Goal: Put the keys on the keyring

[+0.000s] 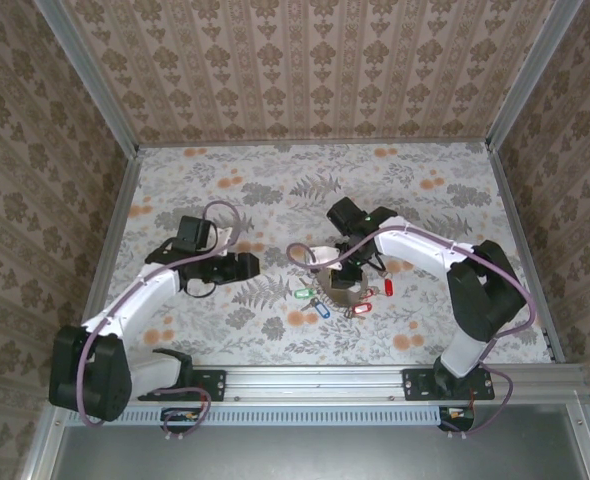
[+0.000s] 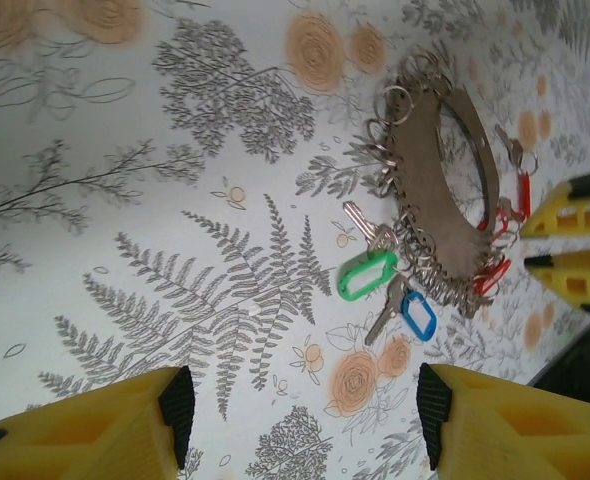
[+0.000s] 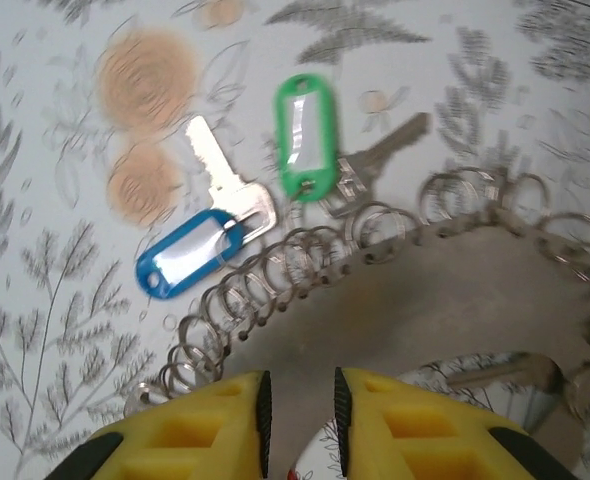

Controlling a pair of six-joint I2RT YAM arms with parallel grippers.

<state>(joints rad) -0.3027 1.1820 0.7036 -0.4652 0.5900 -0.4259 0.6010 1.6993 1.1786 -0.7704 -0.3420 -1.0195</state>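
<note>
Right jaws narrow, hovering over the keyring's band; left jaws wide, empty. Just beyond the right jaws lie the blue-tagged key (image 3: pixel 190 255), then the green-tagged key (image 3: pixel 307 135). Best play: steady the ring, left takes one tag.

The left gripper (image 2: pixel 303 415) hangs over the flowered tabletop (image 2: pixel 125 200). Its black-tipped yellow fingers (image 2: pixel 95 435) are spread wide at the lower corners of the view, with nothing between them. Beyond them lies the keyring (image 2: pixel 427 215), a dull brownish-grey loop fringed with small split rings (image 2: pixel 395 100). A green-tagged key (image 2: pixel 365 275) and a blue-tagged key (image 2: pixel 418 315) rest just beside its near rim, and red tags (image 2: pixel 520 195) show on its far side. There the right gripper (image 2: pixel 532 243) reaches in, fingers close together, tips at the loop
</note>
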